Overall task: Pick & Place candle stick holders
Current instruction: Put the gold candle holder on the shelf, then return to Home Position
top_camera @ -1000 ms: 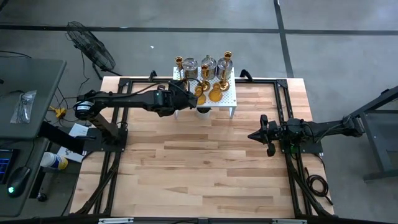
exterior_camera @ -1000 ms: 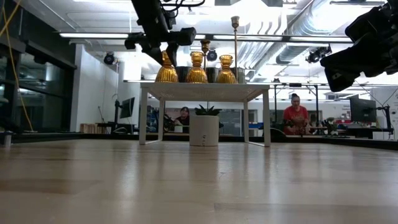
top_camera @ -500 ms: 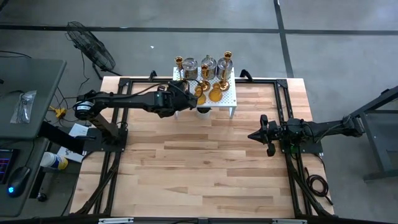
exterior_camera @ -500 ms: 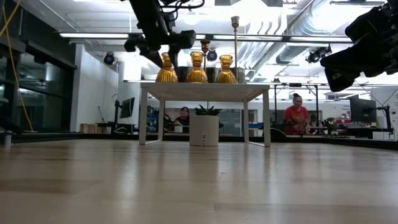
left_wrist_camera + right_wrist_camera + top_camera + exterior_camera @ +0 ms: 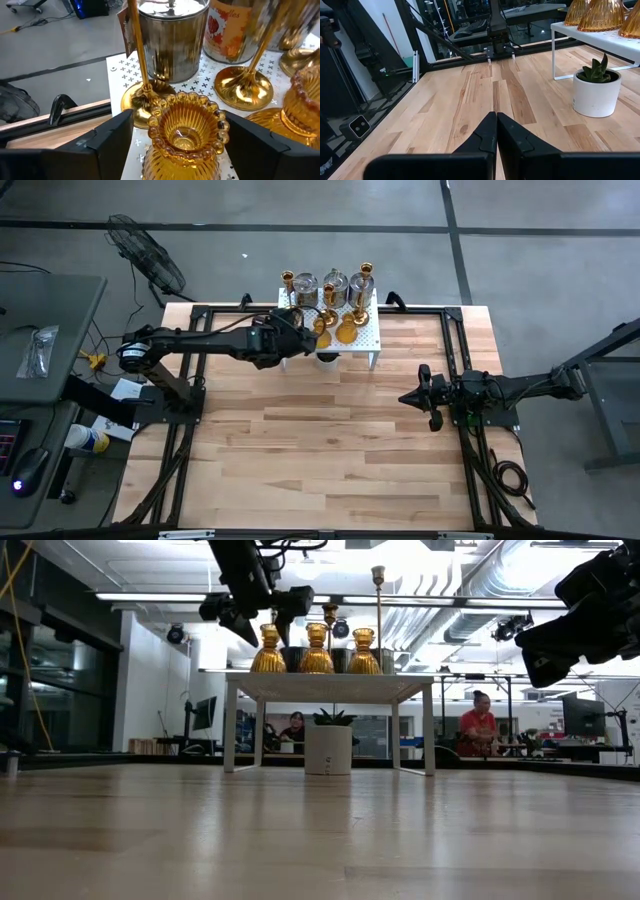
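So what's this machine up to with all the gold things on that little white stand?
The left gripper has its open fingers on either side of a squat ribbed amber glass candle holder at the edge of the white perforated metal rack, having just let go of it. Slim brass candlesticks and silvery jars stand behind. The right gripper waits shut over the wooden table.

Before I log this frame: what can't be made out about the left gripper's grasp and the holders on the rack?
- Contact: in the left wrist view the left gripper straddles the amber holder, fingers open; touching or not is unclear.
- Holder's base: cut off by the picture's bottom edge.
- High view: the left arm covers that holder on the white rack.
- Jar label: cropped, mostly unreadable.
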{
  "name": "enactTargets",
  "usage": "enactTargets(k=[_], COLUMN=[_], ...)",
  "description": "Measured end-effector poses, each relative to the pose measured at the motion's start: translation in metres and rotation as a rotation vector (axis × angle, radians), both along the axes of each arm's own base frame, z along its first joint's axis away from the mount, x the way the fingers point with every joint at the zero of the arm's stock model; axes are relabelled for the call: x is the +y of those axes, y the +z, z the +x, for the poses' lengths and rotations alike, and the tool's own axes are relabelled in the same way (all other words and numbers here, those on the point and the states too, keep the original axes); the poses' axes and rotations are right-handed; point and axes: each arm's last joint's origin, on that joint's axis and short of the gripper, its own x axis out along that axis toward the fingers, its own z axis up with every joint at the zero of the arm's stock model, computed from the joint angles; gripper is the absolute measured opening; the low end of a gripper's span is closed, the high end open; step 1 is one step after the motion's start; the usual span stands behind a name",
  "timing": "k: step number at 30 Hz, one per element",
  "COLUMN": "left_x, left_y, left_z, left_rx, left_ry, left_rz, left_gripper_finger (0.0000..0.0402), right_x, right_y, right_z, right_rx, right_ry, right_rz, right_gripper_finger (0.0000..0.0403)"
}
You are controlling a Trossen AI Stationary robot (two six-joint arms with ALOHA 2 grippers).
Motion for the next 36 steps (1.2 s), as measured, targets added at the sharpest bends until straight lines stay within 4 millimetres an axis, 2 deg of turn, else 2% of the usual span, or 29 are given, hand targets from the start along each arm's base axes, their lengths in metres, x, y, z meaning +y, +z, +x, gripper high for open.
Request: enactTargets(k=[15, 19, 27, 29, 33, 36], left_x=[-0.001, -0.008, -0.023, -0.027, -0.041, -0.049], left_y=[0.023, 0.032, 0.042, 0.046, 0.042, 0.035], left_z=[-0.008, -0.009, -0.01, -0.009, -0.003, -0.001], left_rx=[-0.001, 0.003, 0.119, 0.113, 0.142, 0.141], left_ry=[-0.031, -0.078, -0.168, -0.212, -0.412, -0.564], left_rz=[0.092, 0.129, 0.225, 0.23, 0.175, 0.115], left_gripper_finger=[0.0286, 0.0285, 0.0285, 0.0285, 0.0281, 0.0259], right_x=[0.0, 0.0, 0.0, 0.0, 0.0, 0.0], right_y=[0.0, 0.0, 0.0, 0.0, 0.0, 0.0], right_z=[0.0, 0.0, 0.0, 0.0, 0.0, 0.0], right_rx=[0.0, 0.001, 0.003, 0.003, 0.003, 0.003], right_ry=[0.0, 0.0, 0.0, 0.0, -0.001, 0.0], right_rz=[0.0, 0.0, 0.0, 0.0, 0.0, 0.0], right_gripper_finger=[0.0003, 0.0003, 0.0003, 0.0003, 0.0003, 0.0003])
